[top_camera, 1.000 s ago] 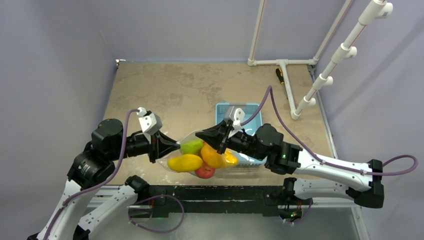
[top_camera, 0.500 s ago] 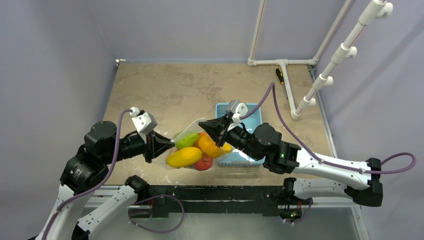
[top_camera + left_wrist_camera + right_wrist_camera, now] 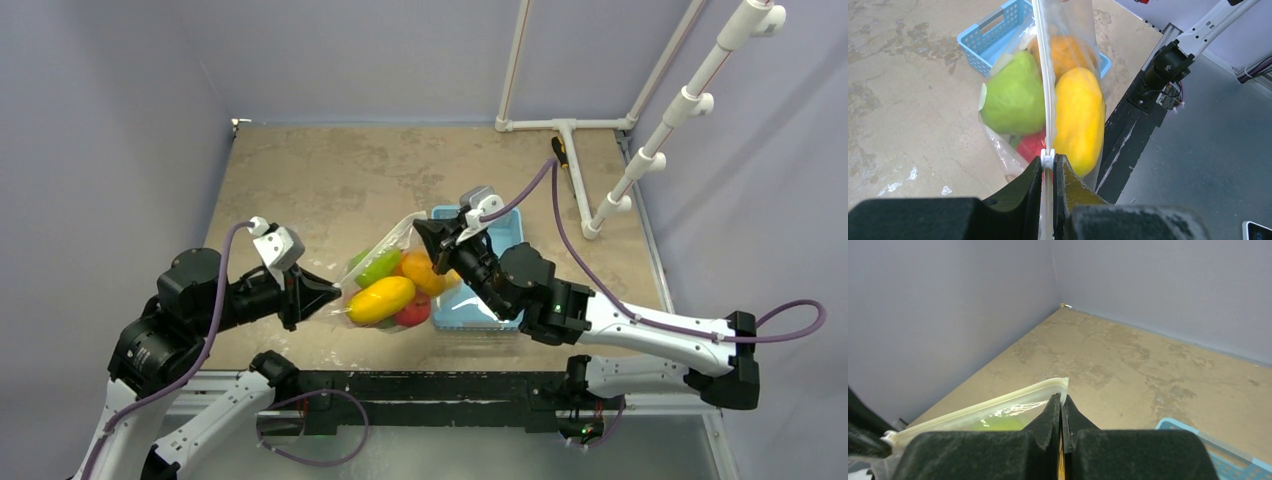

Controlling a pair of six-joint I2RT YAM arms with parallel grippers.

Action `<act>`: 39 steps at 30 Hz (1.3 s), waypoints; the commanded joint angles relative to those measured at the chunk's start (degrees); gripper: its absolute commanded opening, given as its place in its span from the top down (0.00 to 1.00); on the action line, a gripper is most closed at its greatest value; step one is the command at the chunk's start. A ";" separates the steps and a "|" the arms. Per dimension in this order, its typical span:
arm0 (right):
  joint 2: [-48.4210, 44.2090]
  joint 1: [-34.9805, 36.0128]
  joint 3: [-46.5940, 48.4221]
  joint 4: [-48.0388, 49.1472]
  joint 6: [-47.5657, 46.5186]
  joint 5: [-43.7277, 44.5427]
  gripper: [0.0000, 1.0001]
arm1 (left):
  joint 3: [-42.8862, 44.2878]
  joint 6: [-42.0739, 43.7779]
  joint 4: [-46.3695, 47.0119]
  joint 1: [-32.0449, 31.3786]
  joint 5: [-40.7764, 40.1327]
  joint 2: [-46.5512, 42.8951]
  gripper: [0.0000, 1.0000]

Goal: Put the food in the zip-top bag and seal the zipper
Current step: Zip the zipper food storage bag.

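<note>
Arms stretched inward, left pincer and right pincer clamped on the zipper (zip-top bag slung between).

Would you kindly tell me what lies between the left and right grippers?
Top view: the zip-top bag of food, its zipper running from left gripper to right gripper.

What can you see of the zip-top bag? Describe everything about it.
The zip-top bag is clear, crinkly plastic, bulging with yellow, green, orange and red food. Its whitish zipper runs as a taut strip along the top edge, looking closed. The left gripper pinches the zipper's slider partway along, the right gripper clamps the opposite corner, so the bag hangs stretched between them, by the blue basket. Whether its bottom touches the table cannot be told.
</note>
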 commanded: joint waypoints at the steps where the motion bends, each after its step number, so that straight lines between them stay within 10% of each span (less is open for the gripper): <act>1: 0.62 -0.99 4.93 2.20 0.70 12.87 1.00 | 3.40 -1.91 -4.09 -0.03 -1.34 -0.96 1.00; 23: 5.09 -3.61 8.69 -0.31 -1.06 21.01 1.00 | 9.49 -7.49 -13.40 -0.05 -10.15 -5.70 1.00; 39: 11.40 -5.35 8.76 4.13 0.13 7.33 1.00 | 1.88 -10.51 3.26 -0.05 -28.32 2.91 1.00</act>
